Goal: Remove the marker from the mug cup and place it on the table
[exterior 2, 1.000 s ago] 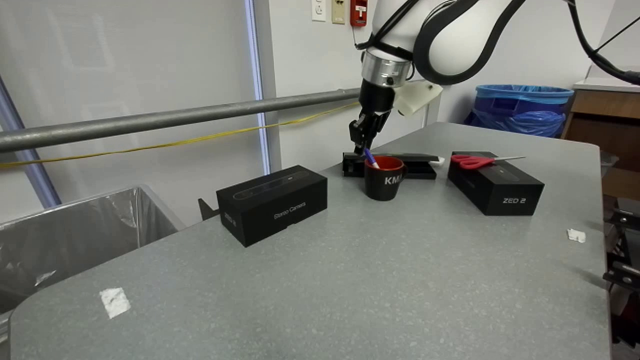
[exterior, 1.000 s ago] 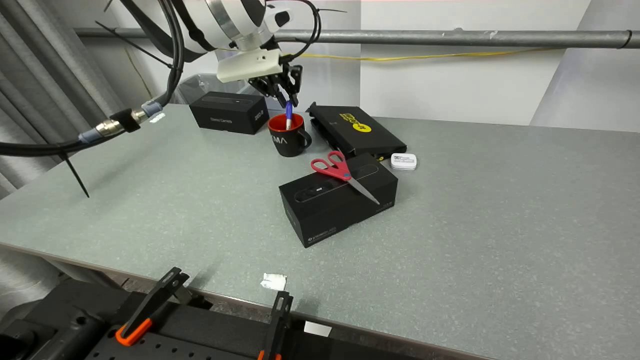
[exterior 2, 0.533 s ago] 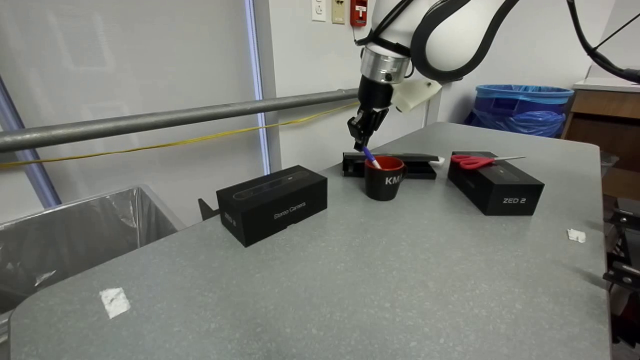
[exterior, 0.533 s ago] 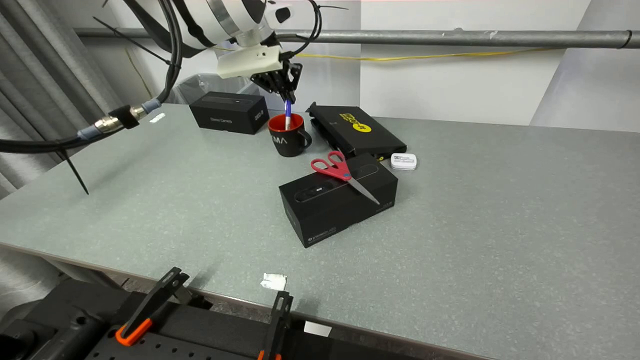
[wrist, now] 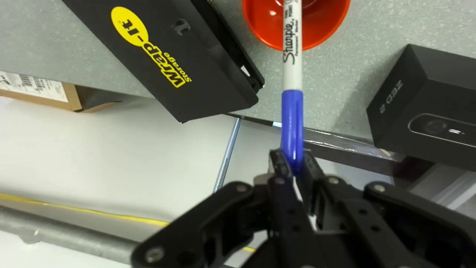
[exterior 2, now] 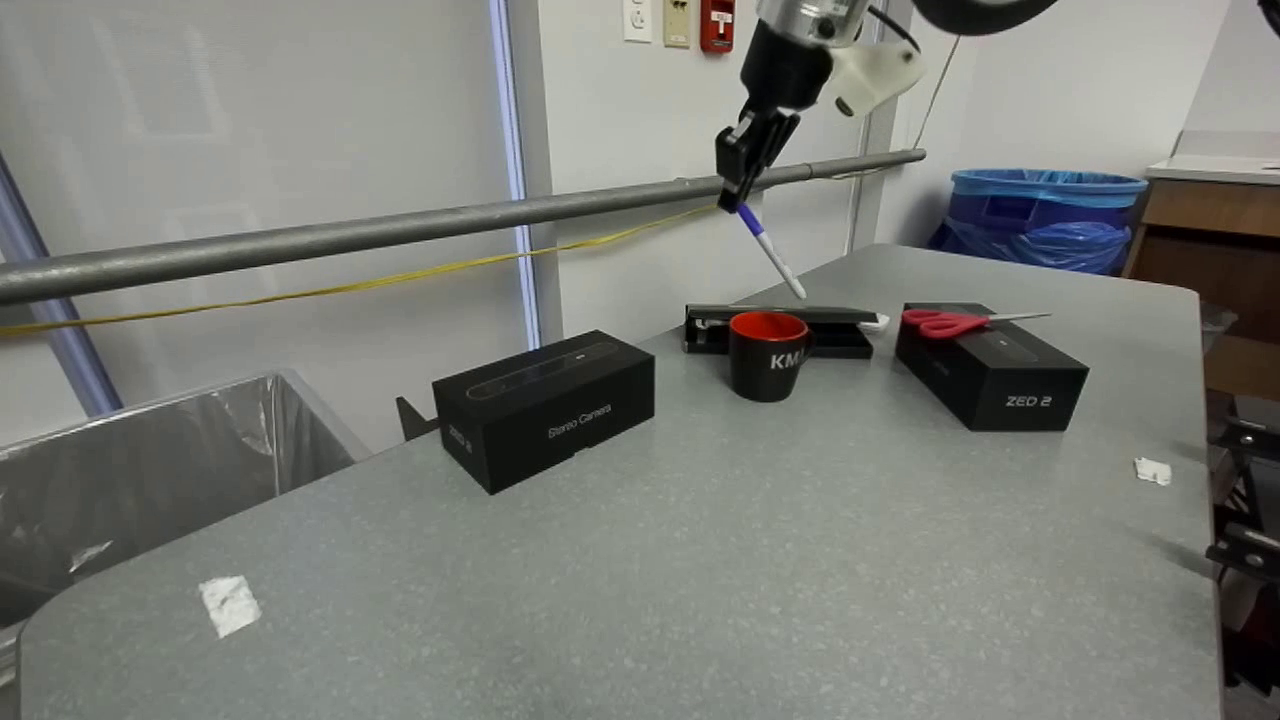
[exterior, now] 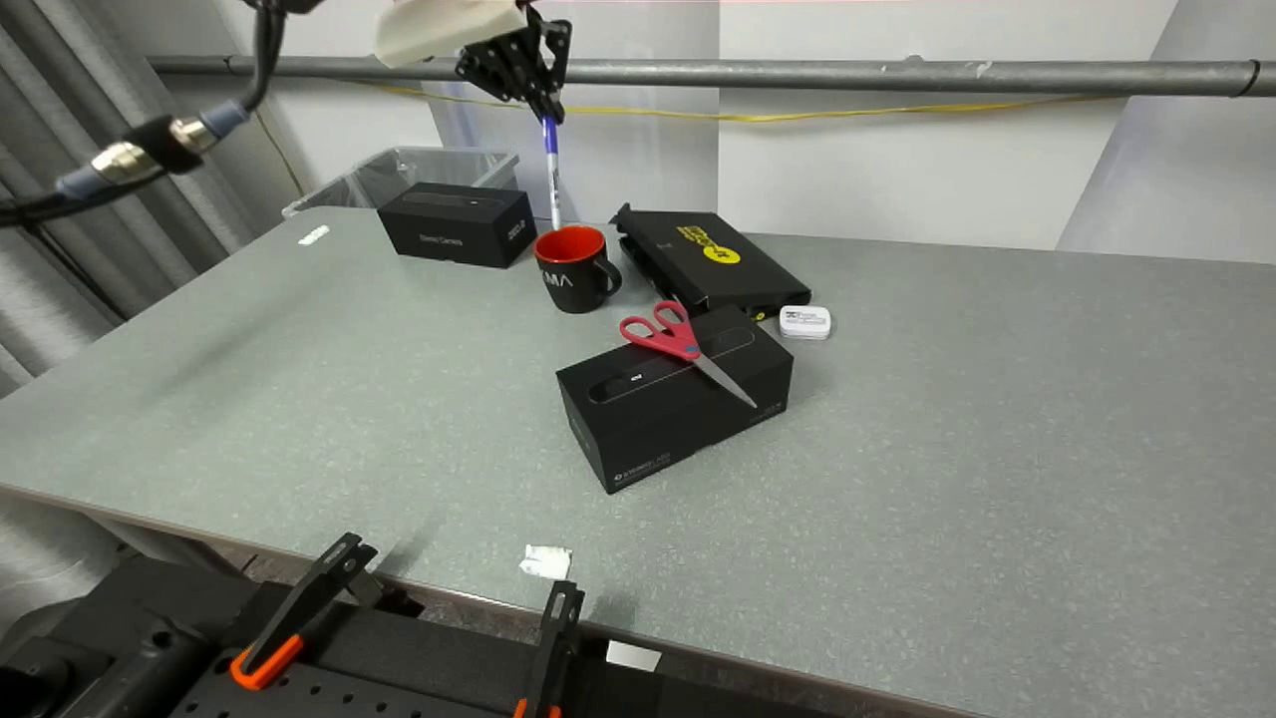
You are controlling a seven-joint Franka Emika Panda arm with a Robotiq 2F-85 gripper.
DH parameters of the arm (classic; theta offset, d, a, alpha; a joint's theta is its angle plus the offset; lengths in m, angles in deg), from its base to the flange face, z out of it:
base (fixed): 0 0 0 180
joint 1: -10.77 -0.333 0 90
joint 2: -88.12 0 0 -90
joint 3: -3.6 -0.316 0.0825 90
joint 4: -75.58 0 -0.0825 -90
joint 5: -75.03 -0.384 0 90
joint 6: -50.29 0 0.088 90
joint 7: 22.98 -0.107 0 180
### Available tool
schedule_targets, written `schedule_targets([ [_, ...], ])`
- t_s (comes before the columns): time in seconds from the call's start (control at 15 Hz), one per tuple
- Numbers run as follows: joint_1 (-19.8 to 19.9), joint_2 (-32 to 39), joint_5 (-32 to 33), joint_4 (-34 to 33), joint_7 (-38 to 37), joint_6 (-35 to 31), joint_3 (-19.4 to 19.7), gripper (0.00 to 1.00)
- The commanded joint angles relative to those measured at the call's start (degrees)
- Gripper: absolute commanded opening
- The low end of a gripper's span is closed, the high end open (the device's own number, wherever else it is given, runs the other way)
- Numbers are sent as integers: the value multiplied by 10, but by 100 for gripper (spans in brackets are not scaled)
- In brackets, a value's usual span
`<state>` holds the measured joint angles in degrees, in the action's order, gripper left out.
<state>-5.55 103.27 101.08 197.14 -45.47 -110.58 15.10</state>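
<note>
About half of the task is judged to be done; the marker [exterior 2: 772, 252] is out of the mug [exterior 2: 766, 367], its white end held in the air above the rim and seen slanting in an exterior view; whether that end is held exactly over the mouth cannot be told. The blue end is gripped by the tool [wrist: 293, 163]; its fingers [wrist: 278, 163] are pressed together on the marker, with no more gap than the marker's thickness between them. The mug is set upright near the edge of the tabletop [exterior 2: 650, 560] that runs along the wall [exterior: 897, 179], between the Stereo Camera box [exterior 2: 560, 420], set toward the corner by the lined bin [exterior 2: 322, 412], and the Wrap-It box [exterior: 710, 261]. Only the placing is left to be done: a carry past the mug, a lowering and a release are judged to be needed; a spot toward the long edge opposite the wall is judged suited, away from the scissors [exterior: 688, 349] and their supporting box [exterior: 653, 429].

Against the earlier frame from half a second before, the tool is raised much higher, and the marker with it; in that frame the white end is sunk inside the mug, whereas now nearly the whole marker below the tool is exposed in both exterior views; the mug, the boxes and the scissors are seen in the same places.
</note>
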Motion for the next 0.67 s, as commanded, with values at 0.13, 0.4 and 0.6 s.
schedule_targets([
  [0.13,28,-78,-54,83,63,47,-85,3],
  [0.4,34,6,-88,62,100,78,-127,3],
  [0.6,22,70,-70,30,94,110,-124,3],
])
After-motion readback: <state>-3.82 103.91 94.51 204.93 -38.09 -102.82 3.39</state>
